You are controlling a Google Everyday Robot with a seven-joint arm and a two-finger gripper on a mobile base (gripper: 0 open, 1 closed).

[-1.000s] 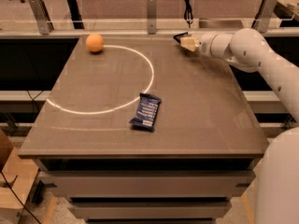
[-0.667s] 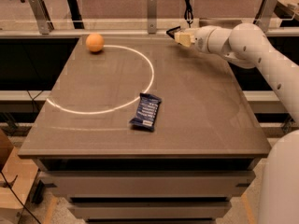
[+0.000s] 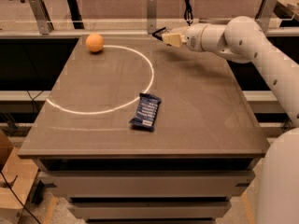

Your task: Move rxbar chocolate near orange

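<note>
The orange (image 3: pixel 95 43) sits at the far left corner of the brown table (image 3: pixel 201 111). My gripper (image 3: pixel 164 35) hangs over the table's far edge, right of the middle, with the white arm reaching in from the right. Its dark fingers stick out leftward, held clear of the table top. The gripper is shut on nothing. The fingertips are roughly two fifths of the table's width to the right of the orange.
A blue packet with white stripes (image 3: pixel 146 110) lies near the table's middle front. A white circle line (image 3: pixel 151 73) is drawn on the left half. A rail with metal posts (image 3: pixel 152 6) runs behind the table.
My gripper has moved left along the far edge toward the orange, carrying nothing. The orange and the blue packet have not moved.
</note>
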